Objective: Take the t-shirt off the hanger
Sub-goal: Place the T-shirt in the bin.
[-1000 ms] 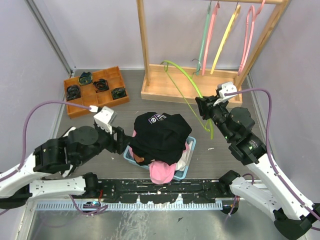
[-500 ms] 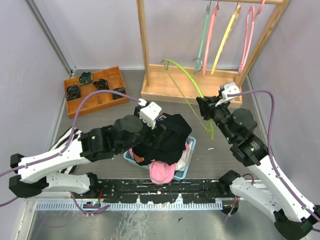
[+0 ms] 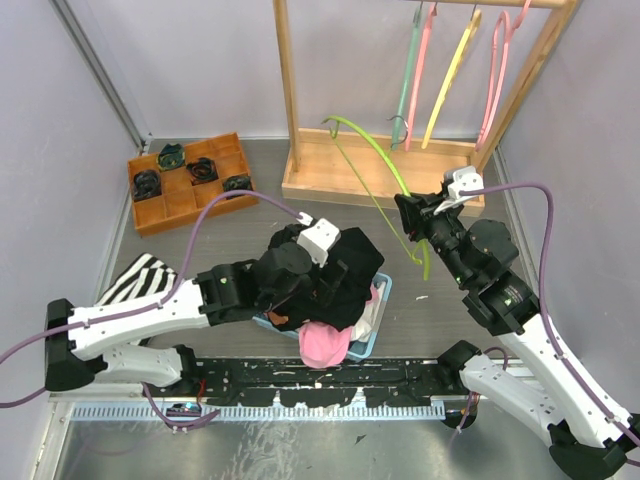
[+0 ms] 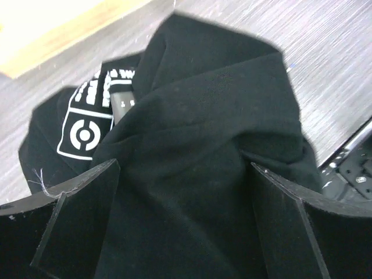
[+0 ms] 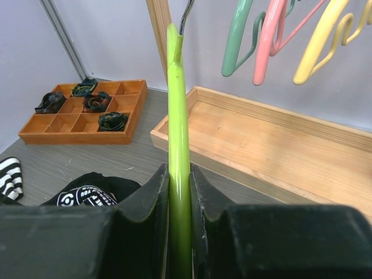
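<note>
The black t-shirt (image 3: 356,262) with a white print lies crumpled on top of a heap of clothes in a light blue basket (image 3: 379,297), off the hanger. My left gripper (image 3: 326,279) hovers right over it. In the left wrist view its jaws (image 4: 185,165) stand wide open, with black cloth (image 4: 203,133) between and below them and nothing pinched. The lime green hanger (image 3: 375,155) is bare and slants up toward the rack. My right gripper (image 3: 412,222) is shut on its thick shoulder bar. In the right wrist view the green bar (image 5: 177,104) runs straight through the shut jaws (image 5: 179,171).
A wooden rack (image 3: 380,172) stands at the back with green, pink and yellow hangers (image 3: 445,70) on its rail. An orange tray (image 3: 150,212) of black items sits back left. A striped cloth (image 3: 140,278) lies left of the basket. A pink garment (image 3: 325,343) hangs over the basket's near edge.
My left arm swung right, from beside the basket to above the black t-shirt, and its jaws opened wider. The right arm and hanger barely moved.
</note>
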`<state>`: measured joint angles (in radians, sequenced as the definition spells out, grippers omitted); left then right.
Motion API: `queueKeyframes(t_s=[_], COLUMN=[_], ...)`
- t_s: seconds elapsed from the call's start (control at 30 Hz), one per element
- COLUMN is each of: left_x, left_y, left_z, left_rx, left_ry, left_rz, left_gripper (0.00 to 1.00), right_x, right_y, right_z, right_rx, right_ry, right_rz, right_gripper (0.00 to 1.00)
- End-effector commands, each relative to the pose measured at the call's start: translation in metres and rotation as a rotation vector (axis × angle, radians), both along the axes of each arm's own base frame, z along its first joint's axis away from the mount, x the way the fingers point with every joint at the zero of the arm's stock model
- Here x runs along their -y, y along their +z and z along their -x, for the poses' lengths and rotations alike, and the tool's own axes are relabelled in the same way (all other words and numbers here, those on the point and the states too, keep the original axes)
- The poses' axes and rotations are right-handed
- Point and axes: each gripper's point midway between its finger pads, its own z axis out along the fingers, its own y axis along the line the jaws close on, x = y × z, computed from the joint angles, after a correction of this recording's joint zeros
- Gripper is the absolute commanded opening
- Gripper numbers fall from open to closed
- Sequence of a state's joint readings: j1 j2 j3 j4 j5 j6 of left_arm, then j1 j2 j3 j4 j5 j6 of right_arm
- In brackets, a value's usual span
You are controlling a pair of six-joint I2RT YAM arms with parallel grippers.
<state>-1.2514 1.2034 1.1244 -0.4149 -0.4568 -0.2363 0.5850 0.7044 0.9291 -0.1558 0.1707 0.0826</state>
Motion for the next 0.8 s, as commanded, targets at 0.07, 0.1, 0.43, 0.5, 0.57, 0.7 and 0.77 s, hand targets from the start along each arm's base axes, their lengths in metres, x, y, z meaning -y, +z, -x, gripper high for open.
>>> queueKeyframes(t_s=[0.07, 0.1, 0.43, 0.5, 0.57, 0.7, 0.77], left_x=[-0.007, -0.01, -0.027, -0.028, -0.029, -0.027, -0.026], left_y=[-0.063, -0.075, -0.135, -0.127, -0.113, -0.079, -0.058], left_z=[-0.005, -0.004, 0.014, 0.013, 0.012, 0.017, 0.021], left_rx=[-0.138, -0.155, -0.288, -0.275, -0.263, -0.246, -0.227], left_ry=[0.073, 0.082, 0.127, 0.125, 0.119, 0.069, 0.033], left_rz=[0.019, 0.006, -0.033, -0.025, -0.014, 0.028, 0.069], left_gripper=[0.98, 0.98, 0.98, 0.98, 0.98, 0.98, 0.98], right_x=[0.003, 0.002, -0.003, -0.005, -0.007, -0.011, -0.013], right_y=[0.03, 0.03, 0.036, 0.04, 0.044, 0.053, 0.058], right_z=[0.004, 0.004, -0.001, -0.002, -0.003, -0.008, -0.012], right_rx=[0.088, 0.084, 0.088, 0.09, 0.095, 0.102, 0.104], right_ry=[0.001, 0.0, 0.014, 0.018, 0.021, 0.024, 0.022], right_rz=[-0.073, -0.073, -0.073, -0.076, -0.08, -0.092, -0.093], right_gripper=[0.01, 0.01, 0.01, 0.01, 0.01, 0.01, 0.01])
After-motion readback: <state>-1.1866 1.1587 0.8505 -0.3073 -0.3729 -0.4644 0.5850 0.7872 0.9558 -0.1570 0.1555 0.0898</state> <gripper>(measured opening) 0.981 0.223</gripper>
